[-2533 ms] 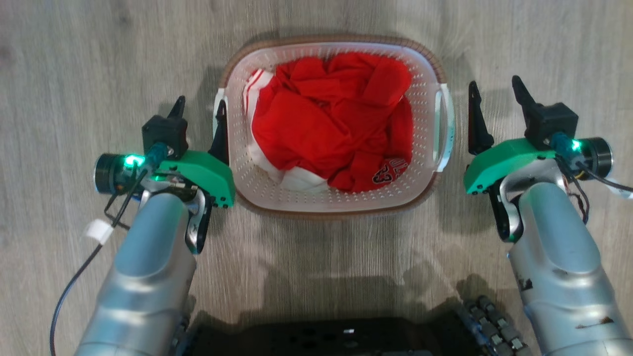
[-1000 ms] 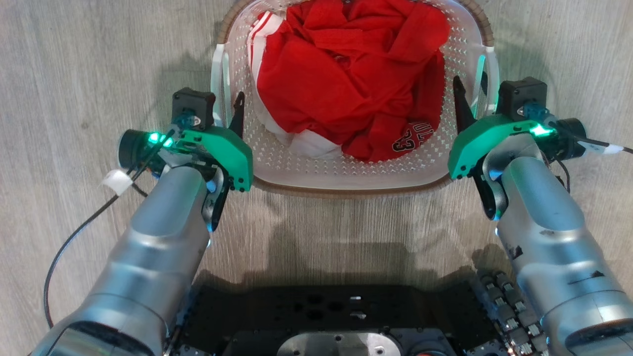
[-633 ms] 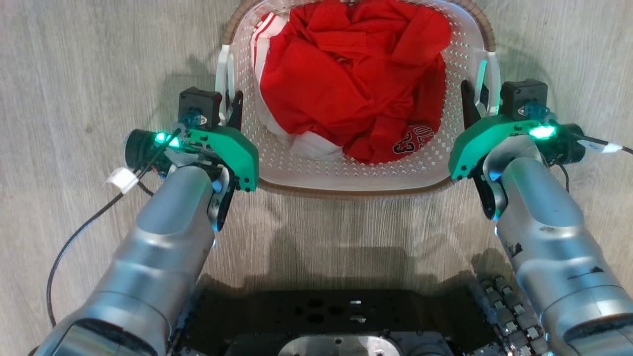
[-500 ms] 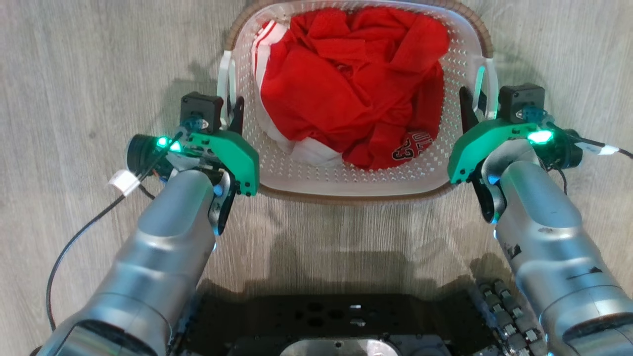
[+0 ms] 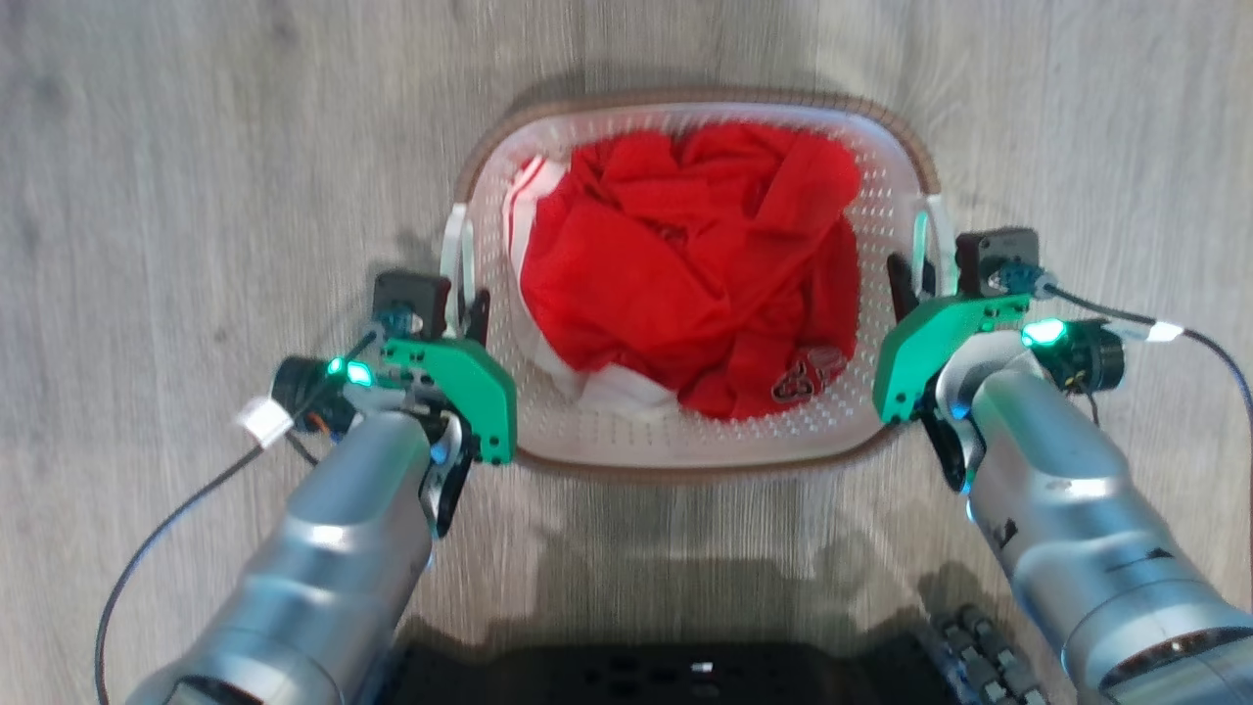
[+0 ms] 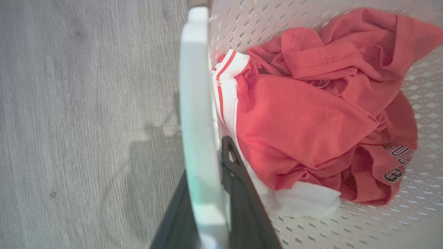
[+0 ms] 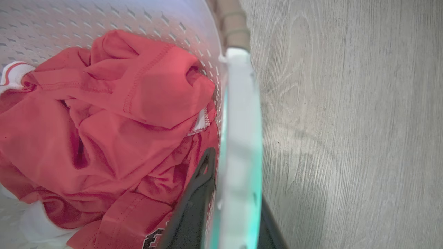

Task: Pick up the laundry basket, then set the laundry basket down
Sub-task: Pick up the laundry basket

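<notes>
The laundry basket (image 5: 675, 443) is white and perforated with a brown rim, and it sits in the middle of the head view with crumpled red and white clothes (image 5: 685, 274) inside. My left gripper (image 5: 460, 311) is shut on the basket's left handle (image 5: 456, 257). My right gripper (image 5: 925, 284) is shut on the right handle (image 5: 922, 235). In the left wrist view the white handle (image 6: 195, 103) runs between my left gripper's (image 6: 204, 159) two dark fingers. The right wrist view shows the other handle (image 7: 242, 103) clamped the same way in my right gripper (image 7: 235, 180). Whether the basket's bottom touches the floor is unclear.
Grey wood-look floor (image 5: 196, 147) lies all around the basket. My dark base (image 5: 685, 676) fills the bottom edge of the head view. A black cable (image 5: 166, 529) hangs from the left wrist and another (image 5: 1209, 343) trails off the right wrist.
Both grippers have closed on the basket's handles. The whole head picture has shifted, so the camera has moved; the basket now sits lower and looks smaller in it.
</notes>
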`<state>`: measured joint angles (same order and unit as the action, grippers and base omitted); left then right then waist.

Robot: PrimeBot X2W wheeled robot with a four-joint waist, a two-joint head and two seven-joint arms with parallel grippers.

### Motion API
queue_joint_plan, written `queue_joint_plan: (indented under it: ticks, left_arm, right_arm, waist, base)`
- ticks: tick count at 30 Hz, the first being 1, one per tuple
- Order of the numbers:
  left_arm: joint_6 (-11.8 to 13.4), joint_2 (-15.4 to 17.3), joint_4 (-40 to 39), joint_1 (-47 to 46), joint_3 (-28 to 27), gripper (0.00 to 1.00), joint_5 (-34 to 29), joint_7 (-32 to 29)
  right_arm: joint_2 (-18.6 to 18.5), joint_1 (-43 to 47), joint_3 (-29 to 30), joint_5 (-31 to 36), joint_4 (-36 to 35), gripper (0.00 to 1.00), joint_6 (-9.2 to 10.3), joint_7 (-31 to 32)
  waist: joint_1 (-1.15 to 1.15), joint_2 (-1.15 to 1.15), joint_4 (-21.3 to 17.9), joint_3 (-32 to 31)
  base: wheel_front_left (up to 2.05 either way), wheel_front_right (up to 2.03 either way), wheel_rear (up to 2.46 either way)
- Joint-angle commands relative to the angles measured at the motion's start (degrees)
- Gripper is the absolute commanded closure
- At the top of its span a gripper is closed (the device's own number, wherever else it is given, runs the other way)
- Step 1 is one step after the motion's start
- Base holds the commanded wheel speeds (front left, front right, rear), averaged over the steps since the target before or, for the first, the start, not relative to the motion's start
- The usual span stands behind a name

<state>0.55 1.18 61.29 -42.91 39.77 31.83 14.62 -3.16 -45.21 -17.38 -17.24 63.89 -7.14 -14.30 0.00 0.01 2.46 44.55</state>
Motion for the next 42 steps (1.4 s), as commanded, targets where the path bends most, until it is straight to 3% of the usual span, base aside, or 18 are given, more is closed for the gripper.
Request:
queue_joint_plan:
  ticks: [1,6,20,31,42]
  left_arm:
    - [0.2,1.7,0.5,2.3,0.3,1.00,0.9,0.4]
    - [0.0,1.7,2.4,4.5,3.6,1.00,4.4,-0.2]
    - [-1.2,1.7,4.3,9.7,11.0,1.00,12.9,-10.3]
    - [-2.1,1.7,6.5,12.7,15.1,1.00,16.5,-12.3]
    - [-3.6,1.7,8.1,11.2,18.2,1.00,17.3,-13.3]
  right_arm:
    - [0.3,3.6,-2.2,-0.9,0.8,1.00,-0.35,-0.7]
    - [0.3,5.0,-5.6,-4.2,3.6,1.00,-0.35,-0.7]
    - [0.3,9.6,-15.2,-13.7,5.5,1.00,-0.35,6.0]
    - [0.3,13.4,-21.7,-19.9,5.3,1.00,-0.35,10.7]
    - [0.3,14.4,-25.9,-24.1,5.4,1.00,-0.35,12.1]
  waist:
    - [0.00,-0.01,0.0,-3.5]
    - [0.00,-0.01,-0.1,-8.6]
    - [0.00,-0.01,0.2,-21.8]
    - [0.00,-0.01,1.0,-32.9]
    - [0.00,-0.01,1.2,-37.9]
  base:
    - [0.00,0.00,0.00]
    - [0.00,0.00,0.00]
    - [0.00,0.00,0.00]
    - [0.00,0.00,0.00]
    - [0.00,0.00,0.00]
